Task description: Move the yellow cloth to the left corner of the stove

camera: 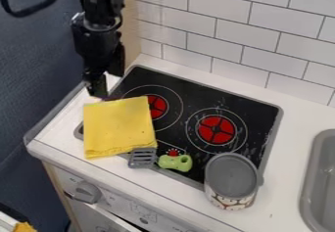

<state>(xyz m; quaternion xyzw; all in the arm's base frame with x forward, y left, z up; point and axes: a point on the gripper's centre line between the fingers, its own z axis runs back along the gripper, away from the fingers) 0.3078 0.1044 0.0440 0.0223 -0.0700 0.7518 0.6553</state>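
Note:
The black gripper (pixel 98 85) hangs at the upper left, over the counter beside the stove's back left part. It is just behind and above the far left edge of the yellow cloth (pixel 118 127). Folded into a rough square, the cloth lies flat across the front left part of the black stove (pixel 219 103) and overlaps the white counter. Its right edge lies beside the left red burner and partly covers that burner's ring.
A grey spatula with a green handle (pixel 175 162) lies at the stove's front edge, its head touching the cloth. A grey-lidded pot (pixel 231 178) stands at the front right corner. The sink (pixel 322 177) is at far right; a tiled wall (pixel 226 33) rises behind.

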